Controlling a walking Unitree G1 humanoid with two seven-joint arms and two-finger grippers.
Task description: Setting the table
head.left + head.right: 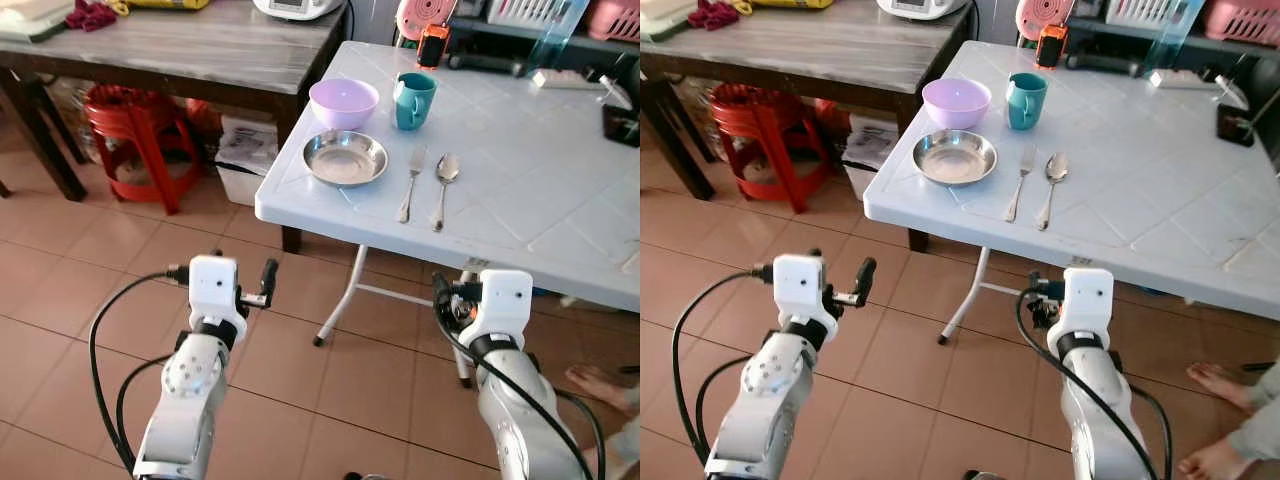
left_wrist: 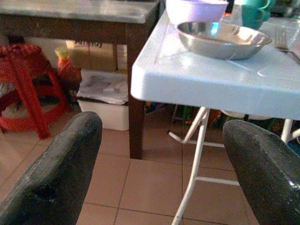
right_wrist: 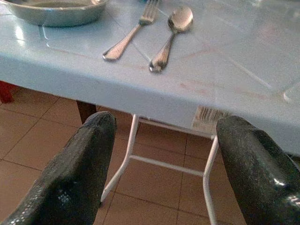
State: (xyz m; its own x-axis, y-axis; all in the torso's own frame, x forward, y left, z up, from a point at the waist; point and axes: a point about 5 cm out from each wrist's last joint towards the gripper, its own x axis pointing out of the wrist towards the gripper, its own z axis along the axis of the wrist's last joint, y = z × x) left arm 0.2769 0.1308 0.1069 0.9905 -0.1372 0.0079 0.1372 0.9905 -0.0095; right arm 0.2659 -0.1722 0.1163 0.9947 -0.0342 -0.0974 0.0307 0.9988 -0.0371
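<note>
A: We see both grippers in front of the white table (image 1: 520,200) edge, fingers spread. Its rim doesn't block a straight path up.

B: Tabletop just right of the spoon (image 1: 443,188) is bare. The steel plate (image 1: 346,158), purple bowl (image 1: 343,102), teal mug (image 1: 413,99) and fork (image 1: 411,183) crowd the near-left corner.

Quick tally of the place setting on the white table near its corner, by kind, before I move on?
Bowls: 1, lilac bowl
Plates: 1, steel plate
Mugs: 1, teal mug
Forks: 1, fork
Spoons: 1, spoon
Total: 5
</note>
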